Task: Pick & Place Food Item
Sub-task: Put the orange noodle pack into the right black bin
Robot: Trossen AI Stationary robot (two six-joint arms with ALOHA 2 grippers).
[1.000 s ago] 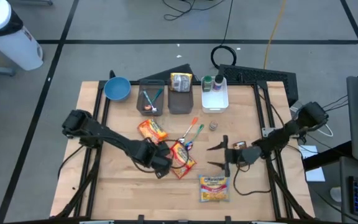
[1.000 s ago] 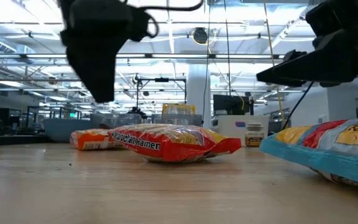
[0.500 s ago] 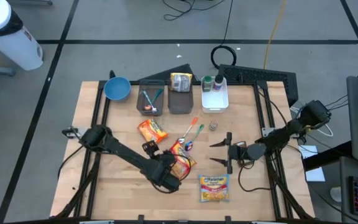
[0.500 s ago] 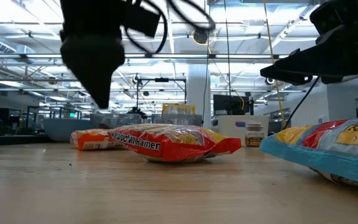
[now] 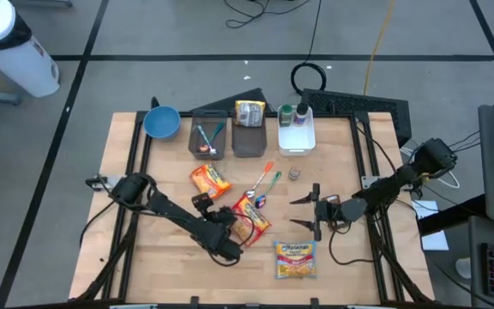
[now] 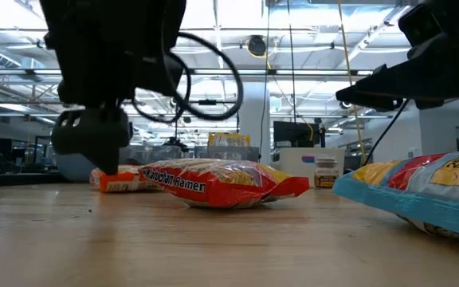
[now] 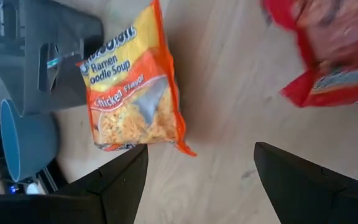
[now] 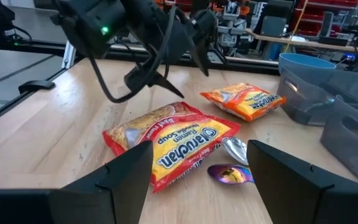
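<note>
Left gripper (image 5: 202, 202) pulled back beside red ramen packet (image 5: 252, 215).

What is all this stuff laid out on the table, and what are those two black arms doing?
Ramen packets: four. One orange left of centre; one red at centre; one yellow and blue near the front edge; one in a bin at the back.
Bowl: one, blue, back left.
Bins: two, grey, back centre; the left bin holds utensils.
Tray: one, white, back right of centre, with bottles in it.
Spoons: two, orange and green handles, centre.
Small round item: one, too small to identify.
Left gripper: open, above the table between the orange and red packets.
Right gripper: open, waiting right of centre.
</note>
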